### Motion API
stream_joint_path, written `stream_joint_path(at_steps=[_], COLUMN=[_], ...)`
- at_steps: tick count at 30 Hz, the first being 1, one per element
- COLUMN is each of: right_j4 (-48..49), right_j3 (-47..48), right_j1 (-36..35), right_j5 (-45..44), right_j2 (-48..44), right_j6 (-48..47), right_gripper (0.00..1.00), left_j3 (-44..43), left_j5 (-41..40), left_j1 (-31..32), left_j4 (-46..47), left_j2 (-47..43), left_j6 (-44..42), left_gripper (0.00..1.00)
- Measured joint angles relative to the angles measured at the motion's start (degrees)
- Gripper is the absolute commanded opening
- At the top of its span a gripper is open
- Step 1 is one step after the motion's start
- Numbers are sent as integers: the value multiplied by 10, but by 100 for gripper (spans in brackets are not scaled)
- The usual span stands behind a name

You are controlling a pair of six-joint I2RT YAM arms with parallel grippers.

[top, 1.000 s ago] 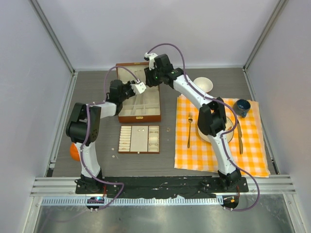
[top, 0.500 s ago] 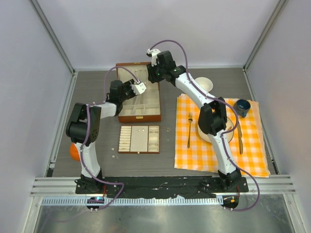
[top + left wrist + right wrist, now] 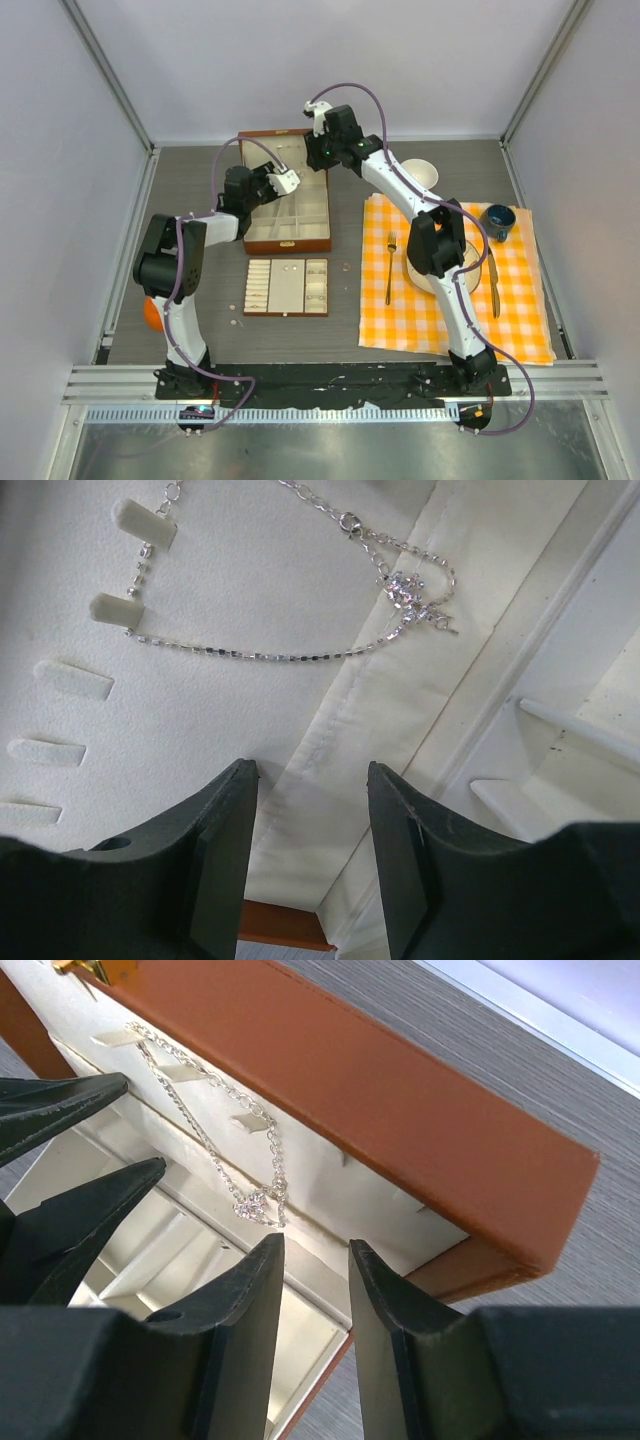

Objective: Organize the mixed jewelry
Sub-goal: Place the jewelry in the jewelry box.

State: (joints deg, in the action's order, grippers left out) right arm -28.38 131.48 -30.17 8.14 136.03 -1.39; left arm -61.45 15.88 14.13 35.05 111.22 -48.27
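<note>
I see a thin silver metal chain necklace (image 3: 260,655), glittering, on matt cream cloth lining (image 3: 230,560) (the brown box lid (image 3: 350,1090) looks smooth).

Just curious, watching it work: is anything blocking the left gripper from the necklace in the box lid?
Nothing visible does. The left gripper is open, and only bare cream lining lies between its fingers and the necklace.

- The right fingers (image 3: 240,1340) have drawn back toward 2 o'clock, to the brown box's (image 3: 288,243) far right corner.
- The left arm (image 3: 165,265) has eased slightly toward 8 o'clock.
</note>
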Motion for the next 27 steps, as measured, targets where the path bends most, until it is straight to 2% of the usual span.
stream_joint_path(at_steps=[16, 25, 27], right_j4=[-1, -1, -1], right_j3=[-20, -21, -21], right_j1=[-1, -1, -1], right_j5=[1, 1, 1], right_j2=[0, -6, -7], right_j6=[0, 0, 0], right_gripper=[38, 38, 38], left_j3=[-16, -23, -23], left_j5=[-13, -18, -18], left_j1=[0, 0, 0], left_j4=[16, 16, 16], left_j2=[19, 32, 33], left_j6=[-11, -21, -23], left_gripper=[49, 20, 11])
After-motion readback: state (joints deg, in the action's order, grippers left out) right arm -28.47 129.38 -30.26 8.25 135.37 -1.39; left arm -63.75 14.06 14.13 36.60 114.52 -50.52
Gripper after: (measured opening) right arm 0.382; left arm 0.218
